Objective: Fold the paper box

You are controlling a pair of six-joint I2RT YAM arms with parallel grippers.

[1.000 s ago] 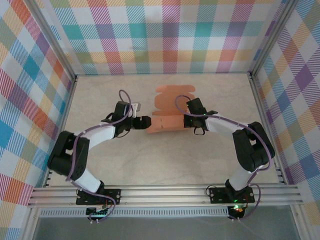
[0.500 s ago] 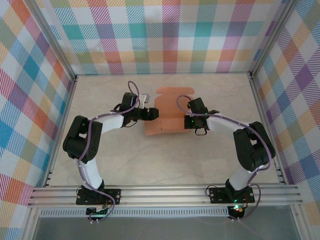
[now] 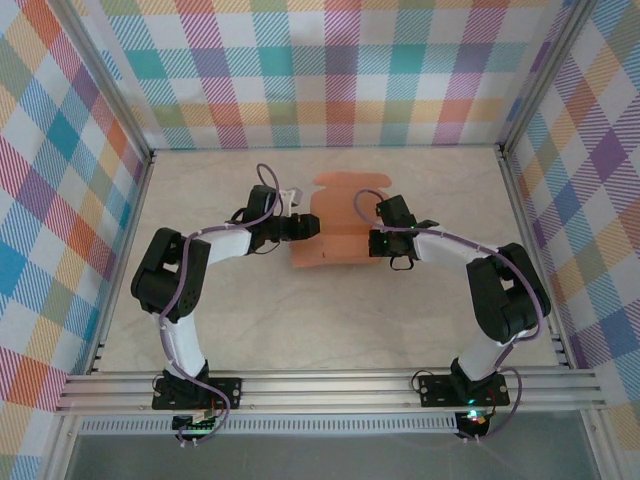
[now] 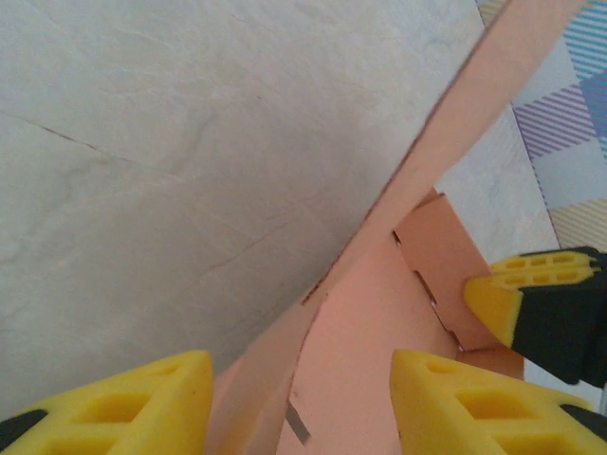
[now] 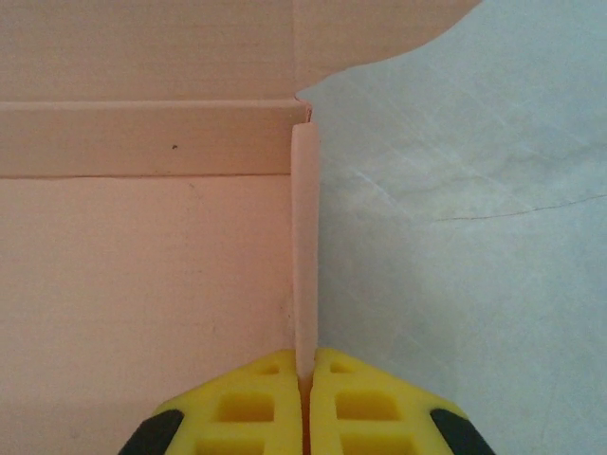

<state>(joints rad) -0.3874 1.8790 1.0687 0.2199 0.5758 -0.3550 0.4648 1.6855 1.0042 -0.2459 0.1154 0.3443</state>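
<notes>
Backdrop: checked pastel fabric walls around a pale marbled tabletop.
Task thing: salmon-orange thin card paper box, part-folded, its base flat on the tabletop between the 2 sets of jaws, rounded tabs lying beyond them.
Left gripper: jaws apart, straddling a raised side flap that runs up and away between the pads, close to 1 and clear of the other. Probably placed to stand this wall upright.
Right gripper: jaws closed flat on a thin upright edge flap running straight ahead of them. Probably pinning the opposite side so the card cannot slide.
Hard to tell: whether the nearer left pad touches card. The small cuts along the crease are blurred, and both wrist views crop the tabs.
</notes>
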